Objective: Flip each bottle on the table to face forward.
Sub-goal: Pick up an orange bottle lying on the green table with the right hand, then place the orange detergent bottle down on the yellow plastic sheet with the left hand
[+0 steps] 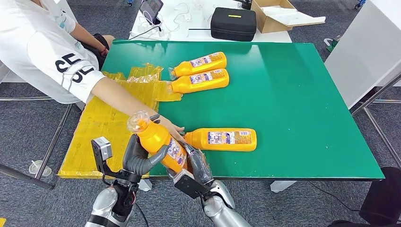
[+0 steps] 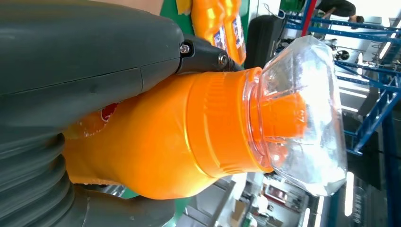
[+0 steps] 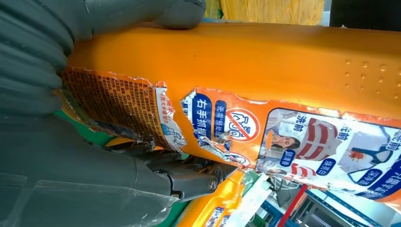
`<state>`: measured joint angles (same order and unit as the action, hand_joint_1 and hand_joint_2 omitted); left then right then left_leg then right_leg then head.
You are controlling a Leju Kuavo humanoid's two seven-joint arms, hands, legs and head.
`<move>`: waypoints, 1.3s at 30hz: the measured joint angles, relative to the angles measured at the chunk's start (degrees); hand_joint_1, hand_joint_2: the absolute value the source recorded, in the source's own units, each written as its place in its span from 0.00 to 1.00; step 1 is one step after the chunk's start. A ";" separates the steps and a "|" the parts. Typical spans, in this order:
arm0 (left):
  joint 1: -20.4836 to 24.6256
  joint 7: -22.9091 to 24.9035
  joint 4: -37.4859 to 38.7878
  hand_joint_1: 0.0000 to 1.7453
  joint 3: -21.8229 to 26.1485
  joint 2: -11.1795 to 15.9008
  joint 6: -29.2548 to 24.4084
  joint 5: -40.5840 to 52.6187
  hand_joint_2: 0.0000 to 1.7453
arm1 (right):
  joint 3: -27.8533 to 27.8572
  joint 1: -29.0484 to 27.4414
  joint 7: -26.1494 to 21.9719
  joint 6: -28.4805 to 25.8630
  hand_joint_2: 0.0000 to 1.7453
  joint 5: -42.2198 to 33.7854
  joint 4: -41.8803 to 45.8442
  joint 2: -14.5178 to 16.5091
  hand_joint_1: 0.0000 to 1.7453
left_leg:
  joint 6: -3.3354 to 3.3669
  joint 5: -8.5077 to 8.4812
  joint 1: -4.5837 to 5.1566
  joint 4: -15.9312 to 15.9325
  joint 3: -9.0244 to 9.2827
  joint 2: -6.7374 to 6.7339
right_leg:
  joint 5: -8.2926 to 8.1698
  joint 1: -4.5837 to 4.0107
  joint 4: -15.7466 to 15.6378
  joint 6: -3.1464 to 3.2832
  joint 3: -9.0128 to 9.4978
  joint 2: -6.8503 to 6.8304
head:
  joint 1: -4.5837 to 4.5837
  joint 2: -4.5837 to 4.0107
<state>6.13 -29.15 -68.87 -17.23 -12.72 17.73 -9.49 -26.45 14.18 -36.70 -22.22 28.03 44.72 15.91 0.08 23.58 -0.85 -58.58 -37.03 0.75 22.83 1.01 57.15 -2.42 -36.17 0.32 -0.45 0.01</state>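
Observation:
An orange bottle (image 1: 158,141) with a clear plastic-wrapped cap (image 2: 302,118) is lifted off the green table (image 1: 293,94) at its near left edge, tilted with the cap up and to the left. My left hand (image 1: 139,158) grips its upper body (image 2: 156,146). My right hand (image 1: 196,165) grips its lower body, where a torn label (image 3: 227,127) shows. A person's hand (image 1: 170,126) touches the bottle from behind. Another orange bottle (image 1: 222,139) lies flat just right of the held one. Two more bottles (image 1: 198,64) (image 1: 201,81) lie side by side further back.
A person in a white shirt (image 1: 42,42) sits at the table's left, one arm stretched over yellow plastic sheets (image 1: 101,127). Behind the table stand a black case (image 1: 233,22) and a cardboard box (image 1: 279,14). A white counter (image 1: 364,52) is at the right.

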 joint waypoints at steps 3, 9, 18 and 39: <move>0.18 -0.02 0.54 1.00 -0.10 0.02 -1.54 1.61 1.00 | -0.05 -0.05 0.20 -0.05 1.00 -0.13 -0.30 0.03 1.00 | 0.00 0.00 0.00 0.00 0.00 0.00 | 0.00 0.00 0.00 0.00 0.00 0.00 | 0.00 0.00; 0.64 0.68 1.61 1.00 0.01 0.02 -2.49 2.29 1.00 | -0.18 -0.20 0.70 -0.16 1.00 -0.33 -0.83 0.09 1.00 | 0.00 0.00 0.00 0.00 0.00 0.00 | 0.00 0.00 0.00 0.00 0.00 0.00 | -0.01 0.00; 0.79 3.34 3.00 1.00 1.79 0.40 4.93 -6.85 1.00 | -0.49 -0.25 0.36 -2.68 1.00 0.37 -1.13 0.15 0.83 | 0.00 0.00 0.00 0.00 0.00 0.00 | 0.00 0.00 0.00 0.00 0.00 0.00 | -0.01 0.00; 1.12 7.93 0.54 1.00 6.06 0.97 6.07 -24.80 1.00 | 0.63 -0.31 1.51 -3.52 0.00 -3.06 2.78 0.91 0.00 | -0.01 -0.01 -0.01 0.00 0.02 -0.02 | 0.00 0.00 0.00 0.00 -0.01 0.01 | 0.00 -0.01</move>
<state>7.25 -21.22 -68.33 -11.17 -11.75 23.80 -34.29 -25.82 13.87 -35.19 -25.74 24.97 47.50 16.82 0.07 23.56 -0.85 -58.58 -37.01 0.73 22.83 1.01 57.16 -2.42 -36.18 0.32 -0.45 0.00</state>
